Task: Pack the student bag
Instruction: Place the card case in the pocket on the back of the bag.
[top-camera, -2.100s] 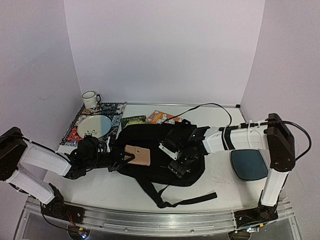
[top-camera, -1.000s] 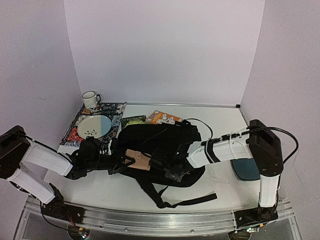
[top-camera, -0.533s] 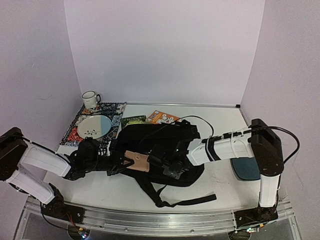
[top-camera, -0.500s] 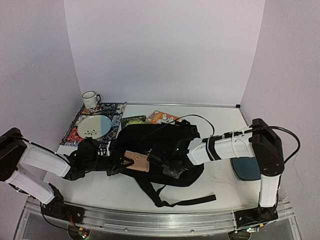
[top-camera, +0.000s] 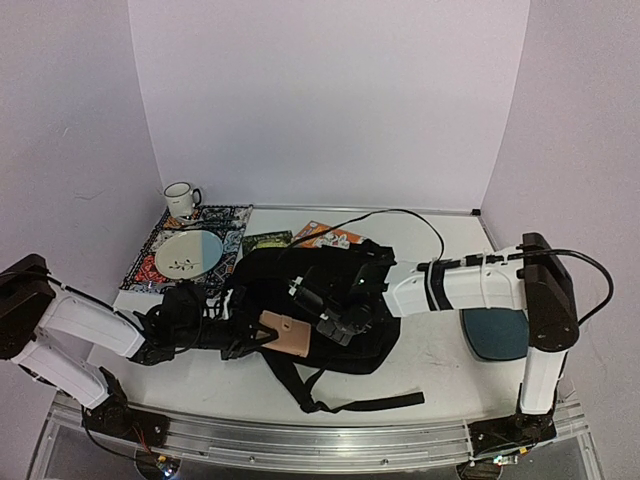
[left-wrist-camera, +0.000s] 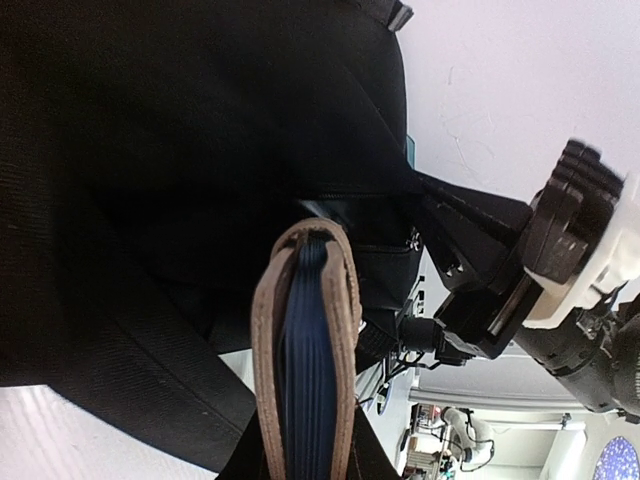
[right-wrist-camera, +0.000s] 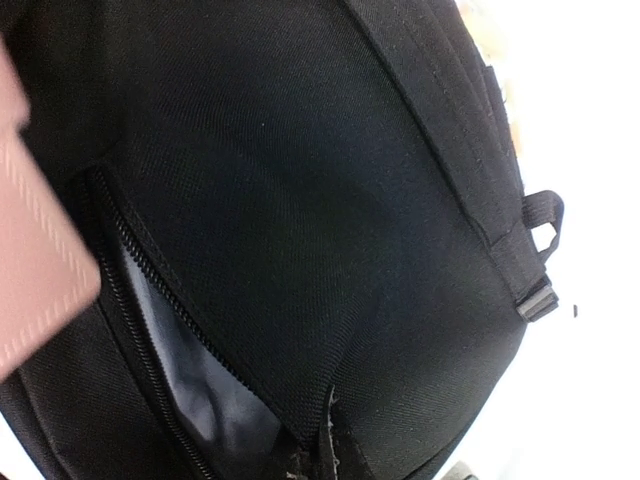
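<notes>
Black bag: laid flat at the middle of the table, between the two arms; a long strap is trailed toward the near edge.
Opening: a zip is seen parted in the right wrist view, and grey lining is shown inside it.
Right gripper: lowered onto the near side of the bag; the fingers are closed tight, and a fold of the black fabric beside the zip is pinched between them and lifted.
Left gripper: reached in low from the left, at the bag's near left edge; the fingers are drawn narrow and clamped on a notebook.
Notebook: a tan cover is wrapped round a dark blue block of pages; it is held edge-on with the spine pointed at the bag, just beside the opening. Whether the fabric is touched by it cannot be told.
Mat: patterned, spread at the far left of the table; a plate is set on it, and a white mug is stood at its far corner.
Orange box and green packet: laid behind the bag, each partly covered by its far edge.
Teal pad: laid flat on the table to the right of the bag, apart from it and partly hidden by the right arm.
</notes>
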